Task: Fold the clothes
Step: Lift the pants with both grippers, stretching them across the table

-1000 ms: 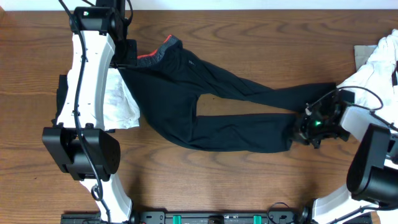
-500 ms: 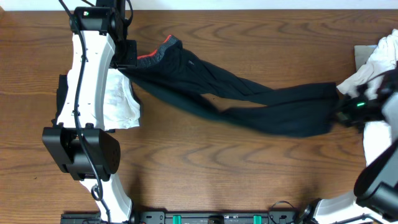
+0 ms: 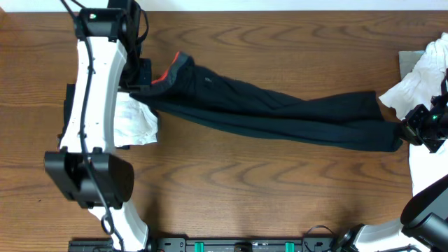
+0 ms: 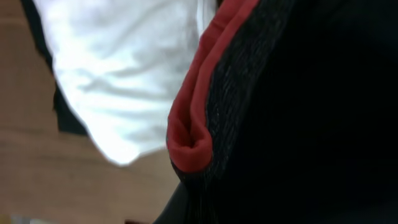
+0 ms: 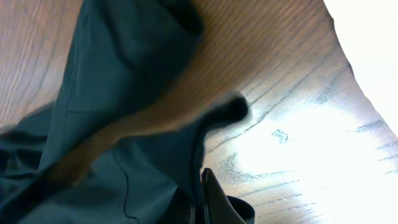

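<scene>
The long black trousers (image 3: 280, 115) are stretched across the table with both legs laid together. Their grey-and-red waistband (image 3: 170, 70) is at the left. My left gripper (image 3: 140, 78) is shut on the waistband end; the left wrist view shows the red band (image 4: 193, 124) close up with black cloth (image 4: 311, 112) beside it. My right gripper (image 3: 408, 133) is shut on one leg end at the right; the right wrist view shows dark cloth (image 5: 124, 137) pinched between the fingers (image 5: 202, 196).
A white garment (image 3: 136, 122) lies on a black one (image 3: 70, 105) under the left arm, also in the left wrist view (image 4: 118, 74). More white garments (image 3: 420, 77) lie at the right edge. Bare wooden table (image 3: 266, 189) runs along the front.
My right gripper has pulled one leg end to the right and the two legs have come together into one straight band. The waistband end has shifted a little towards the front.
</scene>
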Available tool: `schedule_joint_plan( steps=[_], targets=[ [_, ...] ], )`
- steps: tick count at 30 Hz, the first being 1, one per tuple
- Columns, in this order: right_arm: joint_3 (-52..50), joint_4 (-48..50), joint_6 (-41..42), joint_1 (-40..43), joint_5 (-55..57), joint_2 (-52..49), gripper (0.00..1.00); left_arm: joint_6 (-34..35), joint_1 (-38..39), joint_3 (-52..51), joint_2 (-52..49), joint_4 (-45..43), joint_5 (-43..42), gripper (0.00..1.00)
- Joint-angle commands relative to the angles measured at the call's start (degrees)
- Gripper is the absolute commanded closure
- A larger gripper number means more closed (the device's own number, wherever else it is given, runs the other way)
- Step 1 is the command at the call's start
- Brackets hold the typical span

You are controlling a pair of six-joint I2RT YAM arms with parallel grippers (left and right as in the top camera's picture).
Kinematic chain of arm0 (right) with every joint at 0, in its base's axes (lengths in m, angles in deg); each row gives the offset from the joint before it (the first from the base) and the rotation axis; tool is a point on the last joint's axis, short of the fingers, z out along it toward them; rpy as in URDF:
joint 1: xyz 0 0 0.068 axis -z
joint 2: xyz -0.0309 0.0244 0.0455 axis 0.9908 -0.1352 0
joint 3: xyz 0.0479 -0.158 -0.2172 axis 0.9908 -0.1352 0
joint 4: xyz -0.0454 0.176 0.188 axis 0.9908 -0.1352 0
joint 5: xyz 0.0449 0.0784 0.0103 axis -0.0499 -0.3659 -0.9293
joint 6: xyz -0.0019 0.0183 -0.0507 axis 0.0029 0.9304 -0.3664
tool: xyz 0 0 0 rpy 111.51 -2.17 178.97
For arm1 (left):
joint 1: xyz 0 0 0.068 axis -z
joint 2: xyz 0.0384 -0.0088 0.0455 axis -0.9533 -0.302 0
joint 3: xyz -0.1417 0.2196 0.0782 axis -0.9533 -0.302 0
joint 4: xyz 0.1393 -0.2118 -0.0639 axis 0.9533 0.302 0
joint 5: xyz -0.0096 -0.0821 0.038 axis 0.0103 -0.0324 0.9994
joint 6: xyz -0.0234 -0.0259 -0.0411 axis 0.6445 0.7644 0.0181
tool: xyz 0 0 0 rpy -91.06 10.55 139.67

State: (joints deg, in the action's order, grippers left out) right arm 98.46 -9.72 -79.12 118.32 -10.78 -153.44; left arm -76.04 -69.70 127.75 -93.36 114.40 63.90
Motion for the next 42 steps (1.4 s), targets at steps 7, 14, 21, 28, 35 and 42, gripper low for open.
schedule_joint_plan(
  steps=[7,14,21,28,35,42],
  targets=[
    [1.07,-0.31,-1.95,0.79,-2.45,0.13,0.99,2.23,0.24,1.05,10.62,2.05,-1.92,0.93],
    [10.03,-3.3,-5.38,2.16,-14.49,3.28,0.99,2.19,2.16,3.48,21.64,-2.34,-2.34,0.94],
    [25.92,-12.33,-5.29,3.78,-12.96,9.53,0.99,2.23,9.51,10.25,34.14,-4.85,-3.65,0.94],
    [41.46,-22.08,-4.66,6.78,-7.65,13.31,0.99,4.5,17.49,20.41,42.32,-4.87,-5.11,0.94],
    [45.11,-23.87,-3.39,8.61,-11.02,12.92,0.99,7.87,17.51,24.24,42.53,-4.9,5.29,0.94],
    [45.11,-24.37,-3.43,8.46,-15.63,7.41,0.99,6.75,17.51,24.24,31.65,-7.74,5.79,0.94]
  ],
)
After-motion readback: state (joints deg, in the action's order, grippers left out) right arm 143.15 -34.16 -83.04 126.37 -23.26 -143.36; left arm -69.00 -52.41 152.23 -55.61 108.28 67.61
